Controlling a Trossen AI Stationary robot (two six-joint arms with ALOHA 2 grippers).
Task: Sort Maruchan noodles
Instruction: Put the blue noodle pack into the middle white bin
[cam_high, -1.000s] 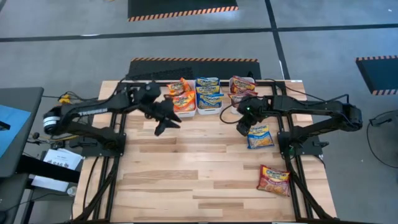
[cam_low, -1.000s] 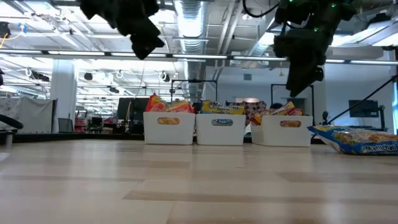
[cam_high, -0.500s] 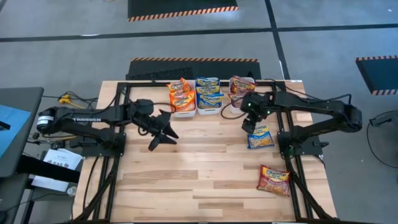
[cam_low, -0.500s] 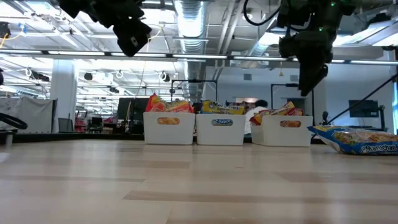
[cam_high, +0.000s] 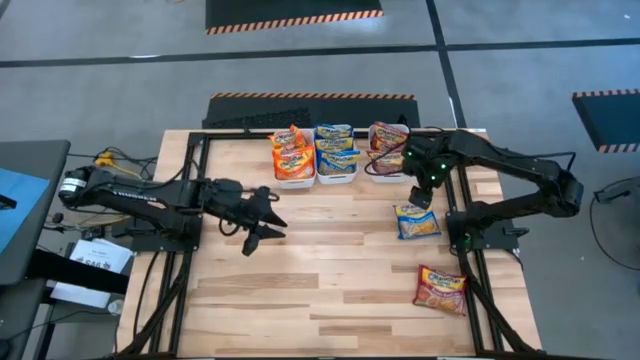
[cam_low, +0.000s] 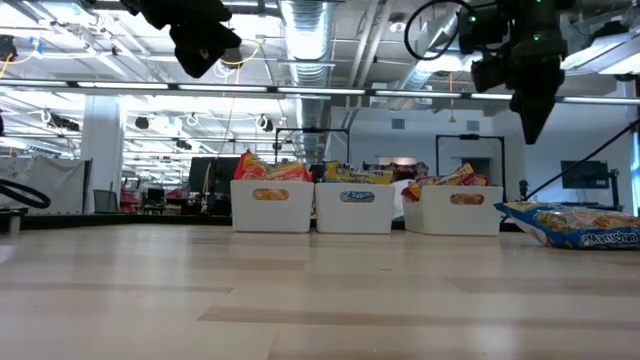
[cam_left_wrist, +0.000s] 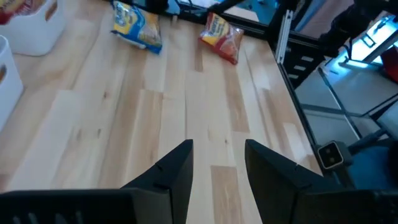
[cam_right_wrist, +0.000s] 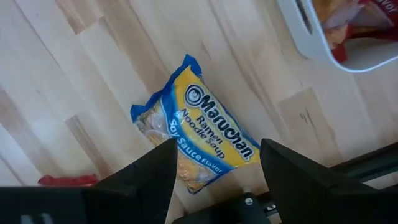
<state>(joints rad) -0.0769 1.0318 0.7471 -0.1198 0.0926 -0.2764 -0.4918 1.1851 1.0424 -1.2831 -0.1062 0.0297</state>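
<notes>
Right gripper (cam_high: 424, 193): jaws apart, empty, poised above blue packet (cam_high: 417, 221), likely next pick. Blue packet: flat on table (cam_high: 330, 290), just in front of right-hand tub (cam_high: 385, 172). Red packet (cam_high: 440, 289): farther from that tub, unsorted. Left gripper (cam_high: 262, 225): jaws apart, empty, waiting forward of the left tub (cam_high: 296, 180).

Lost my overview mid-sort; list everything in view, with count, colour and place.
White rectangular plastic tubs: three, in a row at the table's far edge, holding orange, blue and dark red packets.
Blue-and-yellow flat plastic ramen packet: one, loose on the table, right side.
Red flat plastic ramen packet: one, loose, nearer the front right.
Light wooden slat table: one.
Left pincer: open, empty, above the table's left-centre.
Right pincer: open, empty, above the blue packet.
</notes>
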